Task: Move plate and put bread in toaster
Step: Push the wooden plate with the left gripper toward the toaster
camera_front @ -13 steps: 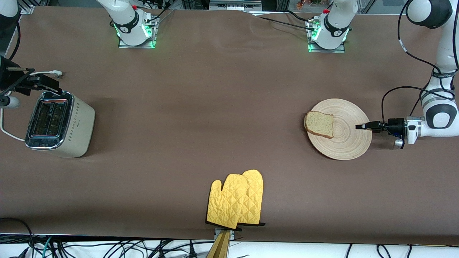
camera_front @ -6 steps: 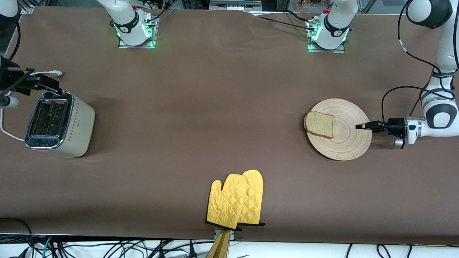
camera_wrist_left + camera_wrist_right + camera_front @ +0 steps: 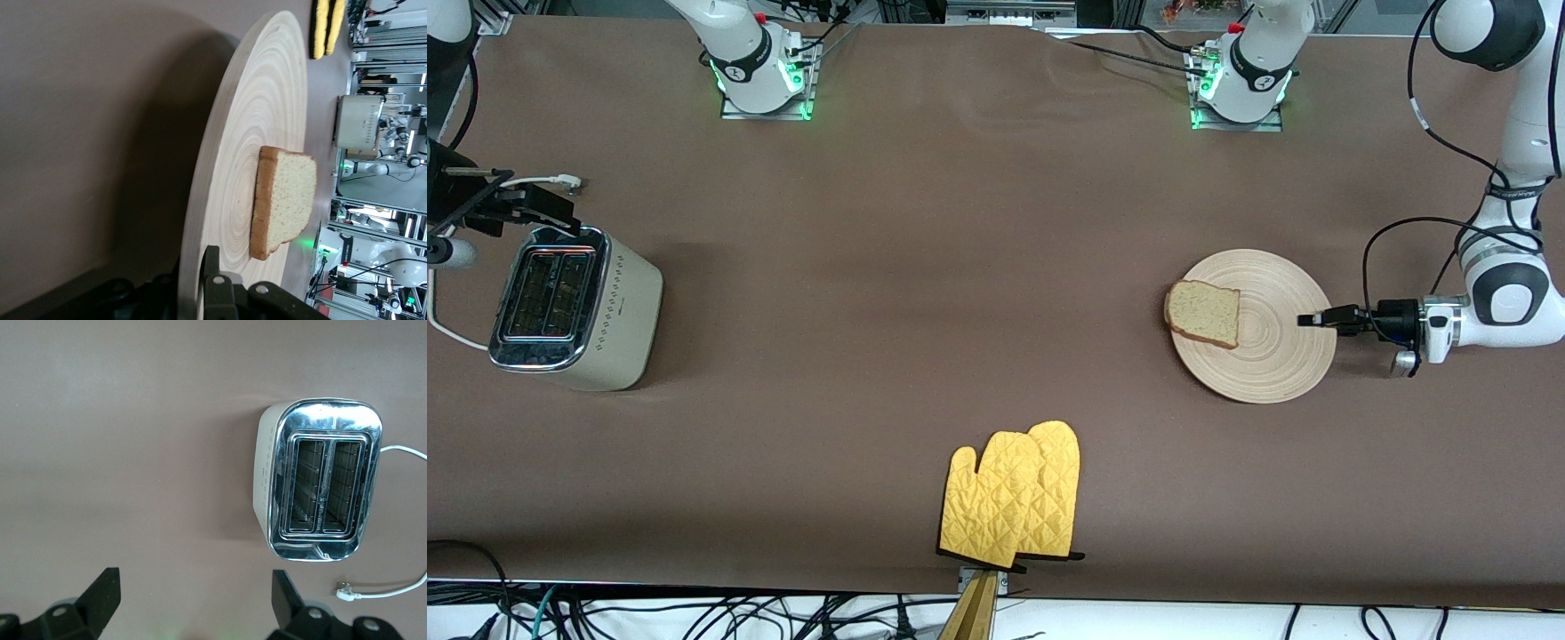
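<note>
The pale wooden plate (image 3: 1280,360) lies toward the left arm's end of the table. The bread (image 3: 1203,313) rests on the part of it toward the right arm's end. My left gripper (image 3: 1316,318) is shut on the plate's rim, one finger above and one below it. In the left wrist view the plate (image 3: 267,133) fills the middle, with the bread (image 3: 287,200) on it and the left gripper (image 3: 200,270) pinching its edge. The cream toaster (image 3: 574,307) stands at the right arm's end. My right gripper (image 3: 551,209) hovers open over the table beside it. The right wrist view shows the toaster (image 3: 323,480) and the right gripper (image 3: 195,587).
A pair of yellow oven mitts (image 3: 1014,498) lies near the table edge closest to the front camera, about midway along it. The toaster's white cord and plug (image 3: 347,590) trail on the table beside the toaster.
The plate, with the bread on it and held by my left gripper, has shifted a little toward the right arm's end of the table. The right arm has not moved.
</note>
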`<state>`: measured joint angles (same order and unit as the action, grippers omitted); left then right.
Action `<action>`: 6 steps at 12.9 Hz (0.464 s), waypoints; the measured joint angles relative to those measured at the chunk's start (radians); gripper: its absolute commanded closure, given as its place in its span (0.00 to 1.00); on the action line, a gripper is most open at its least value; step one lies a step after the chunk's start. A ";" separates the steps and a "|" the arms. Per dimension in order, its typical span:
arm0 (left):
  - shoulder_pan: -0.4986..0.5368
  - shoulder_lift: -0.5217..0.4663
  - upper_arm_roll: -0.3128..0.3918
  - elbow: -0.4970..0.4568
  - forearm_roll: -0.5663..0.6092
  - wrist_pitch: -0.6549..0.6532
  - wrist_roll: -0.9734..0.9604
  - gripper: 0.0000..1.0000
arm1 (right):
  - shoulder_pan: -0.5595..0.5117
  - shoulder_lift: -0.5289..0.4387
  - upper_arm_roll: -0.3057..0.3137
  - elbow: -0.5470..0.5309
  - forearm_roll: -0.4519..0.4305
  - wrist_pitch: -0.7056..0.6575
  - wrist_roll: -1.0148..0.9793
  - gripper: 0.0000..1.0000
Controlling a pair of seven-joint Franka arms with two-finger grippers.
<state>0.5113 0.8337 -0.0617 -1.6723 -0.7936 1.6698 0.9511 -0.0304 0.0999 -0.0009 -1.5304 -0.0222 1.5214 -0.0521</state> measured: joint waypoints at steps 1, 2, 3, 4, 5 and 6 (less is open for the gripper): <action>-0.001 0.000 -0.015 0.000 -0.006 0.001 0.003 1.00 | 0.000 0.000 0.000 0.000 0.000 0.000 0.000 0.00; -0.003 0.001 -0.031 0.000 -0.006 0.005 0.003 1.00 | 0.000 0.000 0.000 0.000 0.000 0.000 0.000 0.00; -0.005 0.002 -0.049 -0.001 -0.006 0.005 0.003 1.00 | 0.000 0.000 0.000 0.000 0.000 0.000 0.000 0.00; -0.006 0.003 -0.069 -0.002 -0.010 0.004 0.003 1.00 | 0.000 0.000 0.000 0.000 0.000 0.000 0.000 0.00; -0.009 0.003 -0.087 -0.008 -0.020 0.003 0.003 1.00 | 0.000 0.000 0.000 0.000 0.000 0.000 0.000 0.00; -0.014 0.004 -0.101 -0.014 -0.040 0.003 0.003 1.00 | 0.000 0.000 0.000 0.000 0.000 0.000 0.000 0.00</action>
<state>0.4975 0.8376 -0.1624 -1.6859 -0.8336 1.6728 0.9543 -0.0307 0.1000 -0.0010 -1.5304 -0.0222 1.5214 -0.0521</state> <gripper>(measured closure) 0.907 0.000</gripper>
